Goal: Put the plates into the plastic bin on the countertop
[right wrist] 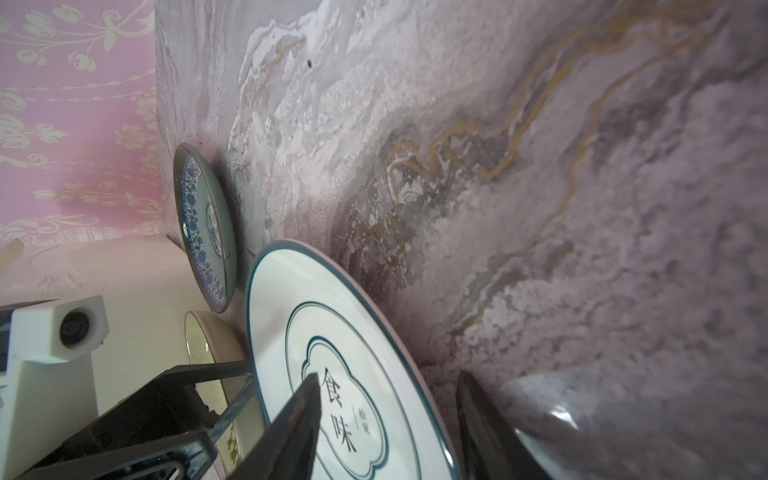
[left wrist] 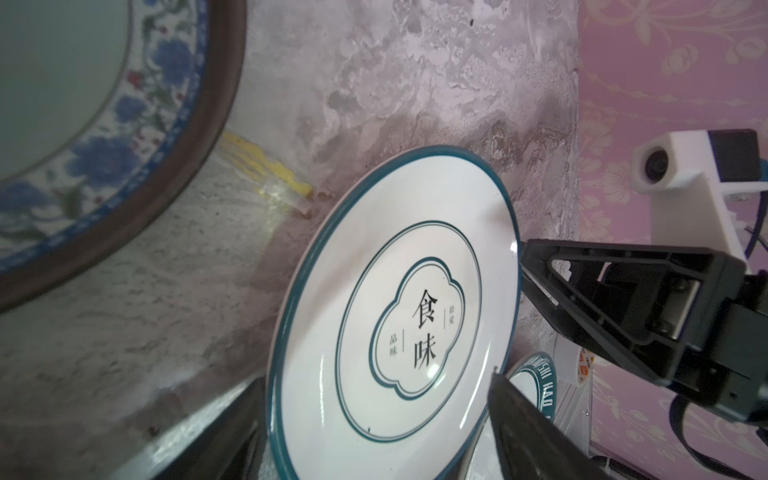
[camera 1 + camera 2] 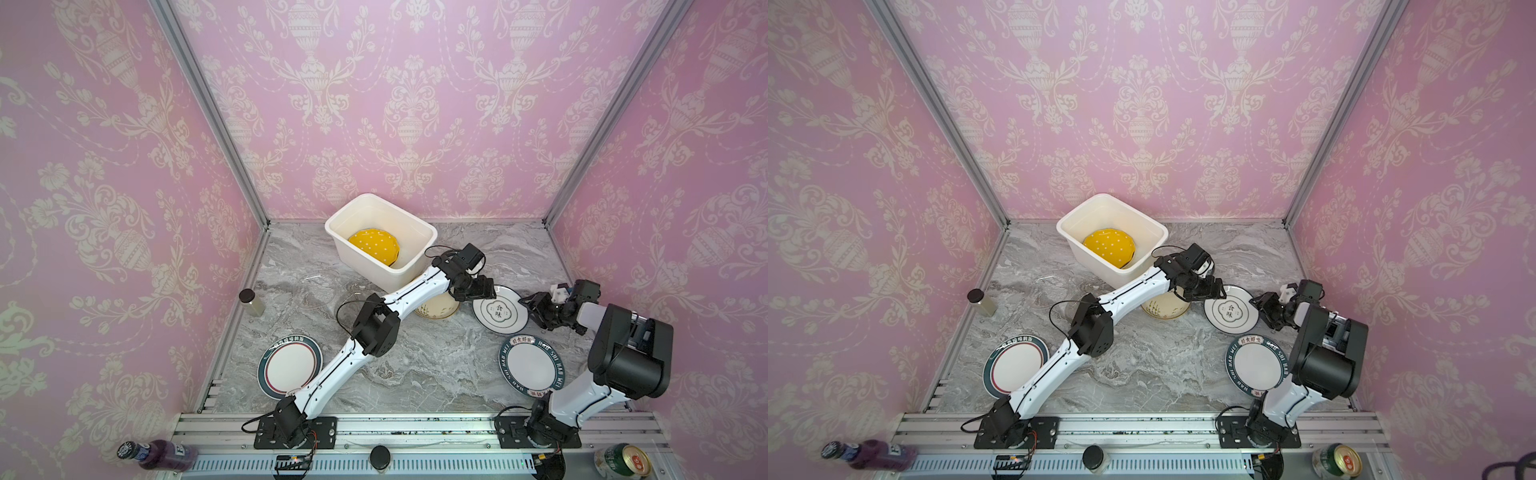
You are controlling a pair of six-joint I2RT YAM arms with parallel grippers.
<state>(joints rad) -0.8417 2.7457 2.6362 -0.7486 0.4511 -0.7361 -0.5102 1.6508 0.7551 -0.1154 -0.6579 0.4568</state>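
Note:
A white dark-rimmed plate (image 3: 498, 311) (image 2: 395, 291) with black characters lies right of the middle of the countertop (image 3: 415, 374). My left gripper (image 3: 490, 293) (image 2: 378, 395) reaches across and stands open astride its left rim. My right gripper (image 3: 525, 305) (image 1: 388, 376) is open astride the opposite rim, one finger over the plate's face. The plastic bin (image 3: 415, 272) at the back holds the yellow dotted plate (image 3: 374, 245). Two more dark-rimmed plates (image 3: 289, 365) (image 3: 532, 363) lie near the front. A cream plate (image 3: 438, 311) and a blue patterned plate (image 1: 205, 228) sit beside the left arm.
A dark-lidded jar (image 3: 251, 301) stands at the left edge. A faint clear glass plate (image 3: 316, 291) lies left of the bin. On the front rail are a purple bottle (image 3: 158, 453), a black knob (image 3: 379, 455) and a can (image 3: 623, 459). A yellow scrap (image 2: 274, 170) sticks to the marble.

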